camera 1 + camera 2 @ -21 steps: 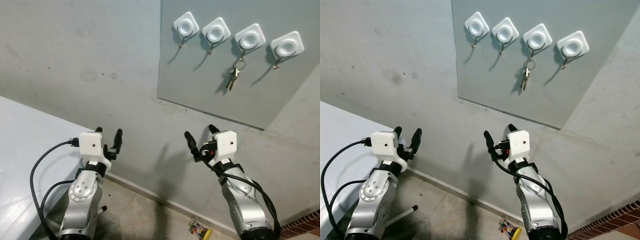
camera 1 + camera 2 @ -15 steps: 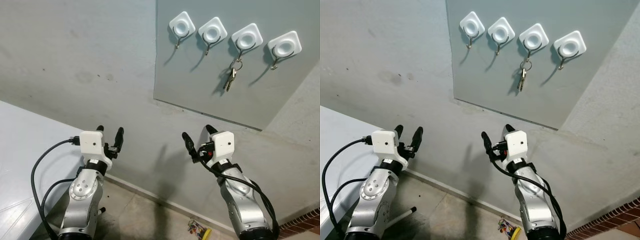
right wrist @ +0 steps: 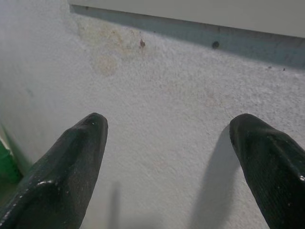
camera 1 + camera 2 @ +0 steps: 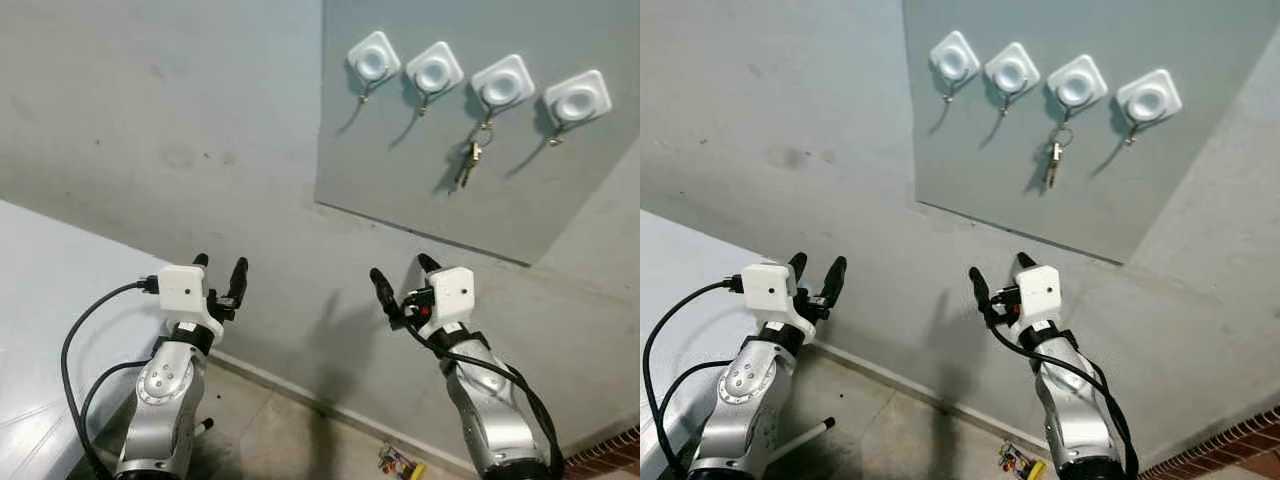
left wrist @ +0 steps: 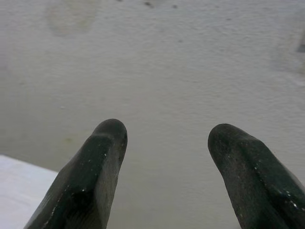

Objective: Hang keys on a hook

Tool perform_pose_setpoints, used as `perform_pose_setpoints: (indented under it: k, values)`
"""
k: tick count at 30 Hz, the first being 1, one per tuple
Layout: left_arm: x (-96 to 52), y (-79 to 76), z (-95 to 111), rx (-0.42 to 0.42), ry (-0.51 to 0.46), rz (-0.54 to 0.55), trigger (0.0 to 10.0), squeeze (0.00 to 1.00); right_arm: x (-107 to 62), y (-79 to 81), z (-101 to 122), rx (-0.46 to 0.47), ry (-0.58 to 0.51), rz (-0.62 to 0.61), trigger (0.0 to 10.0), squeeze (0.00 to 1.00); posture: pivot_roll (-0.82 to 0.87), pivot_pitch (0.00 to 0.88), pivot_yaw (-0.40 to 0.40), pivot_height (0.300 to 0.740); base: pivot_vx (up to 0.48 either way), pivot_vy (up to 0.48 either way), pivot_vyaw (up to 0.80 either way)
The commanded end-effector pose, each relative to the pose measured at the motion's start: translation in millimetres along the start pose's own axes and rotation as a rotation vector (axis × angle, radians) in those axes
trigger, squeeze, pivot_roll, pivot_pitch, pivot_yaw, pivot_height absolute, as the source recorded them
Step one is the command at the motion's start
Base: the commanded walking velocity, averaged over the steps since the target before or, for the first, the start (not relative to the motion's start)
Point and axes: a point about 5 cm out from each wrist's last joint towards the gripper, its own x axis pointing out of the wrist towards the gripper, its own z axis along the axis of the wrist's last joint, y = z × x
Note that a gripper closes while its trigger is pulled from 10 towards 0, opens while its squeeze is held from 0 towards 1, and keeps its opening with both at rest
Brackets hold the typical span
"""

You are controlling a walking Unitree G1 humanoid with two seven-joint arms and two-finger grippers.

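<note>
Metal keys [image 4: 468, 162] unmoved on third hook [image 4: 502, 82]; both grippers' fingers still apart, empty.

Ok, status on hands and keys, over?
Left hand open, empty, low by wall. Right hand open, empty, below board. Keys hanging on third hook from left. Nothing in the way.

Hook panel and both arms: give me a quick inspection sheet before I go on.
Surface: grey panel on a rough wall.
Job's things: four white hooks; keys hang on the third hook from the left.
Clutter: small colourful item on the floor.
Grippers: left gripper and right gripper open, empty, below the panel.
Cables: black cable loops off the left arm.
Surroundings: white surface at left.
</note>
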Motion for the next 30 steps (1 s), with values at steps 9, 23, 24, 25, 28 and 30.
perform_pose_setpoints:
  k: [9, 23, 24, 25, 28, 30]
  values:
    - [-5.2, -1.3, -5, -0.001, 0.011, -0.007, 10.0, 0.0, -4.5, -0.6, -4, 0.012, 0.006, -0.013, 10.0, 0.0, -0.1, 0.001, -0.015, 0.74, 0.0, 0.0, 0.79]
    - [-12.6, -2.3, -12, -0.015, 0.035, 0.023, 10.0, 0.0, -14.1, -4.4, -14, -0.005, 0.046, -0.023, 10.0, 0.0, -0.1, 0.031, -0.025, 0.74, 0.0, 0.0, 0.67]
    - [-12.4, -2.2, -12, -0.015, 0.034, 0.024, 10.0, 0.0, -13.7, -4.4, -13, -0.006, 0.044, -0.022, 10.0, 0.0, -0.1, 0.034, -0.027, 0.74, 0.0, 0.0, 0.8]
    - [-12.1, -2.4, -11, -0.014, 0.032, 0.026, 10.0, 0.0, -13.0, -4.6, -13, -0.008, 0.042, -0.021, 10.0, 0.0, -0.1, 0.036, -0.027, 0.74, 0.0, 0.0, 0.8]
    - [-12.2, -2.2, -10, -0.013, 0.029, 0.028, 10.0, 0.0, -12.4, -5.0, -11, -0.014, 0.037, -0.019, 10.0, 0.0, -0.1, 0.039, -0.028, 0.74, 0.0, 0.0, 0.8]
    - [-12.1, -1.4, -9, -0.013, 0.025, 0.029, 10.0, 0.0, -11.6, -5.9, -10, -0.008, 0.033, -0.022, 10.0, 0.0, -0.1, 0.042, -0.027, 0.74, 0.0, 0.0, 0.8]
